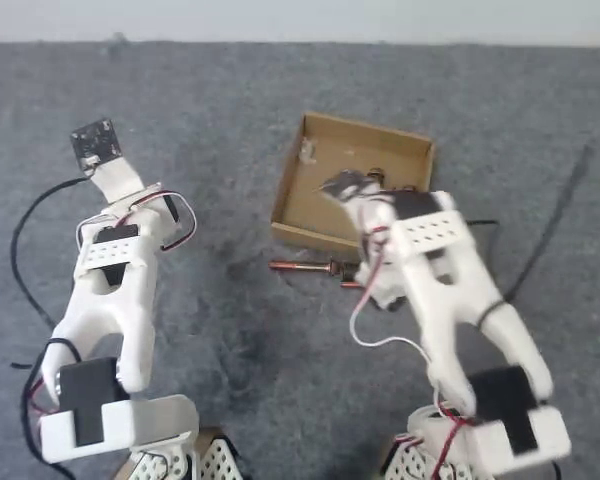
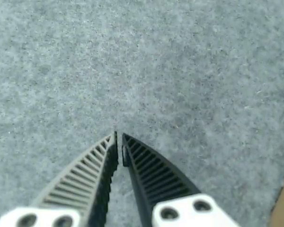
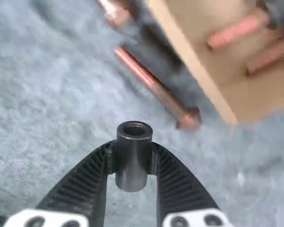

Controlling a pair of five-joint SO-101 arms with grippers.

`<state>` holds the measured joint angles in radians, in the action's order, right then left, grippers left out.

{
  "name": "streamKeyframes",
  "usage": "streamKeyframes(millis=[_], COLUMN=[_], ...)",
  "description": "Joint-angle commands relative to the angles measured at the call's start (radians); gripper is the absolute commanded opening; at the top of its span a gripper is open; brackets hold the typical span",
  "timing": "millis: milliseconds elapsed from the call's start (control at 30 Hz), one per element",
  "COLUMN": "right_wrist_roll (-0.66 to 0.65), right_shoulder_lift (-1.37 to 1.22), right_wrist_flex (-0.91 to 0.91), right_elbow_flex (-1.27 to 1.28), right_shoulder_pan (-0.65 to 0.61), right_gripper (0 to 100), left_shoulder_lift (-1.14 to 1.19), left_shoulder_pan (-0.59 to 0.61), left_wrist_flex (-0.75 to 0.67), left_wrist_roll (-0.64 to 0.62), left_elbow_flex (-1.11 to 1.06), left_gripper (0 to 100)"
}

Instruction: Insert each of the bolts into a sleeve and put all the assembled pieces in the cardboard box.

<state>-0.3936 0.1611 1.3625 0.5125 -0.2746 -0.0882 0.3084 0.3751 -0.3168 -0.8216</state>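
Right side first: my right gripper [image 3: 132,147] has one black sleeve [image 3: 134,165] pinched between its two ribbed fingers. They are spread just as wide as the sleeve, which stands upright with its open bore facing my wrist camera. That's one sleeve in hand, and the only one I can count for sure.

Behind it is grey carpet [image 1: 230,120], and on that carpet I count two copper bolts. One bolt [image 3: 154,87] lies bare along the outside of the cardboard box [image 3: 189,56], near its wall, with its head towards my sleeve. The second bolt [image 3: 112,12] lies farther along, only partly in frame. From the high view that pair sits in front of the box's near wall, between my two arms and closer to my right one, which covers part of one bolt.

Inside the box I make out two more copper pieces [image 3: 236,30]. They lie side by side on the box floor, too blurred to tell whether they carry sleeves.

Over to the left: my left gripper [image 2: 119,137] hangs over bare carpet well away from the box. Its two fingers are drawn together until only a thin slit shows at the tips, with nothing between them.
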Motion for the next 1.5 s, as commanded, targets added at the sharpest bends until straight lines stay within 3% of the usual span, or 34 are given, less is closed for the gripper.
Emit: streamKeyframes(millis=[0,367,633,833,1033,1133,1233,1467], right_wrist_roll=[0.057,0.069,0.133,0.135,0.137,0.160,0.161,0.161], right_shoulder_lift=[0.130,0.211,0.211,0.200,0.200,0.200,0.200,0.199], right_wrist_flex=[-0.012,-0.228,-0.335,-0.343,-0.542,-0.552,-0.553,-0.581], right_elbow_flex=[0.038,0.279,0.338,0.353,0.445,0.450,0.450,0.466], right_shoulder_pan=[0.107,0.384,0.507,0.567,0.608,0.624,0.627,0.627], right_gripper=[0.6,0.6,0.6,0.6,0.6,0.6,0.6,0.6], left_shoulder_lift=[-0.008,-0.008,-0.018,-0.023,-0.049,-0.069,-0.115,-0.226], left_shoulder_pan=[-0.003,-0.025,-0.048,-0.114,-0.190,-0.222,-0.308,-0.643], left_wrist_flex=[0.000,0.005,0.068,0.183,0.396,0.442,0.526,0.700], left_wrist_roll=[0.000,0.046,0.094,0.275,0.551,0.551,0.582,0.749], left_elbow_flex=[0.048,0.045,0.051,0.073,0.093,0.088,0.093,0.025], left_gripper=[1,1,1,1,1,1,1,1])
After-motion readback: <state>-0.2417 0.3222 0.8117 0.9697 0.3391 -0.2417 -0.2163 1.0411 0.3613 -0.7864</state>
